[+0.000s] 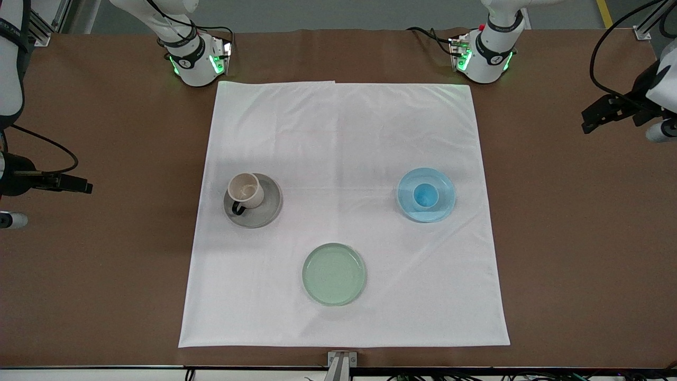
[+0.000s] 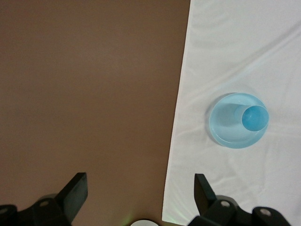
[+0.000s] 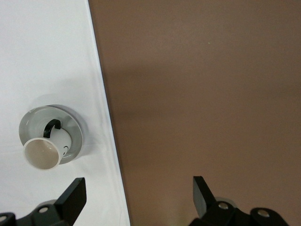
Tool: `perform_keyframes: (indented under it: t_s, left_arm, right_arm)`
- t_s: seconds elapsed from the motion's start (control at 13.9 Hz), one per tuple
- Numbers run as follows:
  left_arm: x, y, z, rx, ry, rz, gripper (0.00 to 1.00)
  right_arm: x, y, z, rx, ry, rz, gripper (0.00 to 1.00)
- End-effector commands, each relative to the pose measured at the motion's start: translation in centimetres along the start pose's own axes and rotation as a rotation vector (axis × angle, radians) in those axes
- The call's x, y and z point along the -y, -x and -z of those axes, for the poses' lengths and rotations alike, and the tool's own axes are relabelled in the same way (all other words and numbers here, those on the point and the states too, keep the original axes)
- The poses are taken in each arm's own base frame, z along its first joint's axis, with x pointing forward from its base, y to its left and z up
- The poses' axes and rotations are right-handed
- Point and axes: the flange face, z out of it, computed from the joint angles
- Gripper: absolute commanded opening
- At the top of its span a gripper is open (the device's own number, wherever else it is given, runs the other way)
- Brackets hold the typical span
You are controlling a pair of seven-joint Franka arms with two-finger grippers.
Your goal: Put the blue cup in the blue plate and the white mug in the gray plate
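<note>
Right pincer [image 3: 136, 197]: fingers spread wide, nothing between them; it hangs over bare brown surface [image 1: 106, 159] off the cloth's edge, at the right arm's end. The arm is moving.
White mug [image 1: 246, 190]: upright in the gray plate [image 1: 267, 211], black handle turned toward the front camera; it sits off-centre, toward the rim nearest the right arm's end.
White cloth [image 1: 344, 132]: spread flat over the middle of the surface, carrying all three plates.
Pale green plate [image 1: 334, 274]: bare, nearer the front camera than the other two plates and between them; no part in the task.
Blue cup [image 1: 425, 194]: upright in the blue plate [image 1: 441, 209], about at its centre.
Left pincer [image 2: 141, 197]: fingers likewise wide apart and holding nothing, over bare surface just off the cloth at the left arm's end. This arm is moving too.
Stage, as I judge it: both placements look done; each vessel stands inside its plate's rim and neither pincer touches anything.
Doing the closing step well: keep both arms high and off the cloth, so no finger or cable catches the fabric and drags a plate. Should a check be wanted, the mug is the one to watch, since it stands close to its plate's rim; nudging it inward is optional and risks tipping it by the handle.
</note>
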Motion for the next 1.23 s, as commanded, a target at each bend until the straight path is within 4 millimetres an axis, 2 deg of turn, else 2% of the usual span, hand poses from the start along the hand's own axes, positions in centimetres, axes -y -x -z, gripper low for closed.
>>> perform_keyframes:
  t_s: [0.0, 0.14, 0.29, 0.36, 0.65, 0.72, 1.01, 1.15]
  left_arm:
    - [-1.0, 2.0, 0.3, -0.001, 0.031, -0.023, 1.00]
    - [-2.4, 2.9, -0.1, 0.009, 0.025, -0.046, 1.00]
    - [-1.8, 2.8, 0.0, 0.005, 0.026, -0.029, 1.00]
    - [-2.3, 2.8, 0.0, 0.003, 0.028, -0.037, 1.00]
    - [-2.4, 2.8, 0.1, -0.006, 0.030, -0.037, 1.00]
    - [-3.1, 3.0, 0.1, -0.005, 0.029, -0.037, 1.00]
    - [-3.2, 3.0, 0.2, -0.001, 0.067, -0.005, 1.00]
    - [-3.2, 2.9, 0.4, -0.009, 0.071, -0.005, 1.00]
  right_arm:
    - [1.7, 3.8, 1.7, -0.009, 0.002, 0.021, 1.00]
    - [1.6, 6.0, 2.2, -0.032, 0.009, 0.016, 1.00]
    - [1.4, 8.2, 3.1, -0.043, 0.005, 0.014, 1.00]
    - [1.1, 9.1, 3.7, -0.051, 0.001, 0.011, 1.00]
    - [1.4, 11.9, 6.0, -0.076, -0.002, 0.020, 1.00]
    - [1.6, 12.6, 6.5, -0.085, -0.003, 0.025, 1.00]
    - [1.6, 15.8, 9.7, -0.122, -0.014, 0.031, 1.00]
    - [1.3, 16.3, 10.5, -0.131, -0.017, 0.025, 1.00]
